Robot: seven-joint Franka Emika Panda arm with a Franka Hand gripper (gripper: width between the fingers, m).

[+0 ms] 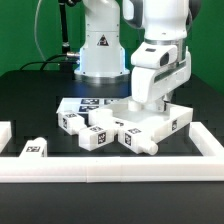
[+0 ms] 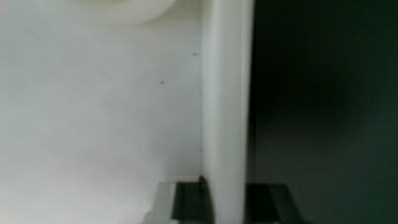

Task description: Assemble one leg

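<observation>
Edges of the black desk (image 1: 30, 100) are fenced by low white rails (image 1: 110, 166) along the near side and both ends in the exterior view. Open desk shows at the exterior view's left and behind the parts; the middle is crowded.

The white arm (image 1: 160, 40) stands over the large white panel (image 1: 175, 120) at the exterior view's right, and its jaws reach down to that panel. The jaws are nearly closed, gripping the panel's raised rim. In the wrist view the panel (image 2: 89, 110) fills most of the picture. Its raised rim (image 2: 226, 100) runs as a straight band, dark desk lies beyond it, and blurred dark fingertips (image 2: 185, 200) sit on either side of the rim.

One leg (image 1: 34, 148), a short white block with black-and-white square tags, lies alone near the front rail at the exterior view's left. More legs (image 1: 96, 136) of the same look cluster just beside the panel. The marker board (image 1: 85, 103) lies flat behind them.
</observation>
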